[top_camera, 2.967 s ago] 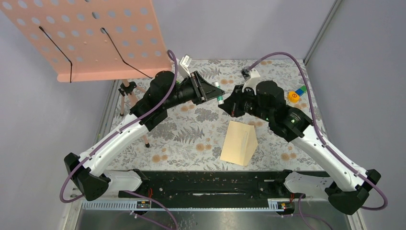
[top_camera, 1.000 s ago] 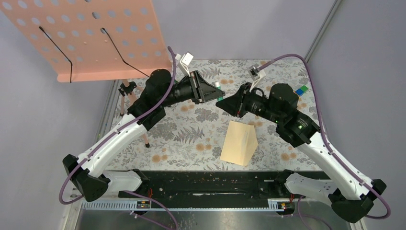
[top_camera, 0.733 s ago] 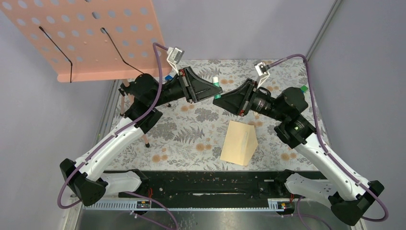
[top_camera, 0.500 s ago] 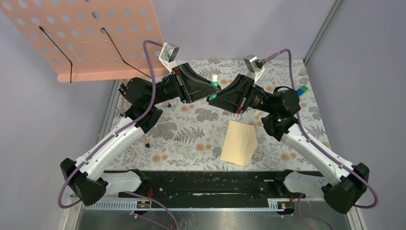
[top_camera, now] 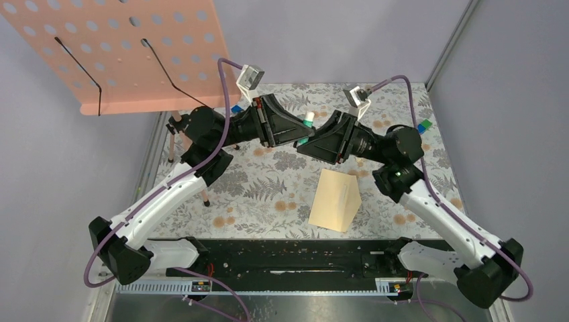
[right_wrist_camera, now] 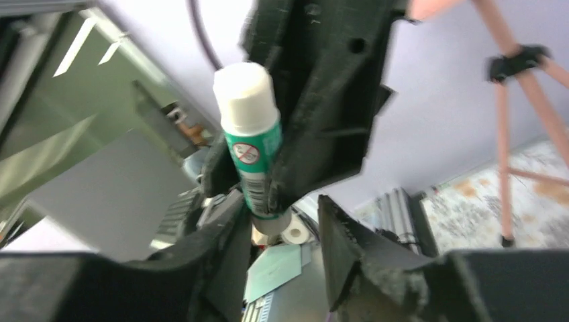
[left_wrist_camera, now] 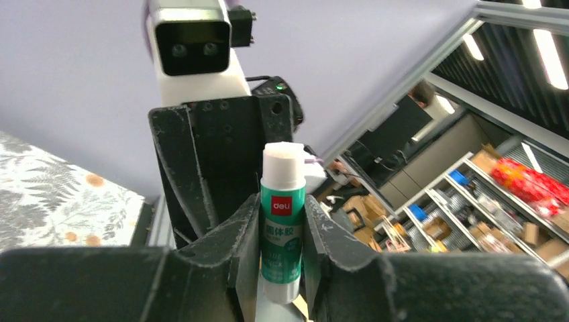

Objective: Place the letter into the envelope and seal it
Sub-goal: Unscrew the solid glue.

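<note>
While left jaws pinch glue stick (left_wrist_camera: 282,221), envelope (top_camera: 333,200) lies well apart (on table (top_camera: 255,194)).

Seen from above, the white cap and part of the green body of the glue stick (top_camera: 308,121) show past the left pincer (top_camera: 303,131). A blue-and-green item (top_camera: 422,126) at the right edge of the surface (top_camera: 268,194) sits half-hidden behind the right arm (top_camera: 402,144). The right wrist view is blurred.

Floral table (top_camera: 268,194), envelope (top_camera: 332,200) on it.
</note>
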Tool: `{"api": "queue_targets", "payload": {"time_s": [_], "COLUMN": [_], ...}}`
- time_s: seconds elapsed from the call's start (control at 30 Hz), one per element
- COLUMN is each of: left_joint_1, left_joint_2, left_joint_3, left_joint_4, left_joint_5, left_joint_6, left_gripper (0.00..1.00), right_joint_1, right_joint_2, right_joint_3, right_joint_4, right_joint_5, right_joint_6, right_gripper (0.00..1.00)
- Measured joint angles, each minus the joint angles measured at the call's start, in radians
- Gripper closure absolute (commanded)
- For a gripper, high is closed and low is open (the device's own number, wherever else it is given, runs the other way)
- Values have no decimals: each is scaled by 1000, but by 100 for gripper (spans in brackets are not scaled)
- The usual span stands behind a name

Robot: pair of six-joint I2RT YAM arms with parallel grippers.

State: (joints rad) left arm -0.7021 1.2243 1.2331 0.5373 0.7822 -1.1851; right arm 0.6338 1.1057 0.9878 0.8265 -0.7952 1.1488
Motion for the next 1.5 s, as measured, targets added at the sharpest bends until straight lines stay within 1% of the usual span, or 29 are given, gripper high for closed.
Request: {"api": "queue_targets", "payload": {"time_s": [0.03,0.1,0.17,0.2,0.27,0.33,0.4,0.43,0.57,0.67,0.87,1.17,1.37,1.5], "left_joint_1": [-5,-11,-14,-17,-26,-36,-45,-46,-46,-48,-48,-50,-50,-50], "left_joint_2": [-1,-10,-18,-21,-30,-42,-58,-64,-72,-71,-72,-79,-87,-90], "left_joint_3": [0,1,1,1,1,1,0,0,1,1,1,0,0,0], "left_joint_4": [-30,-121,-218,-247,-311,-354,-388,-399,-446,-494,-518,-537,-536,-536], "left_joint_5": [-12,-70,-179,-216,-319,-402,-482,-517,-610,-644,-669,-682,-680,-677], "left_joint_6": [22,82,117,124,131,134,134,134,134,135,138,142,144,150], "left_gripper": [100,100,100,100,100,100,100,100,100,100,100,100,100,100], "right_joint_1": [-5,3,44,68,107,155,194,249,344,365,368,368,368,362], "right_joint_2": [-27,-92,-156,-190,-246,-266,-252,-212,-111,-42,32,71,93,102], "right_joint_3": [0,17,63,74,76,104,147,208,301,341,414,496,502,502], "right_joint_4": [-94,-343,-612,-708,-840,-978,-1049,-1108,-1178,-1228,-1259,-1255,-1257,-1263], "right_joint_5": [20,130,336,441,585,719,790,866,987,1041,1068,1089,1130,1160], "right_joint_6": [-42,-159,-273,-321,-394,-467,-512,-563,-654,-698,-740,-785,-806,-816], "right_gripper": [46,43,40,39,35,30,29,28,27,26,25,26,25,27]}}
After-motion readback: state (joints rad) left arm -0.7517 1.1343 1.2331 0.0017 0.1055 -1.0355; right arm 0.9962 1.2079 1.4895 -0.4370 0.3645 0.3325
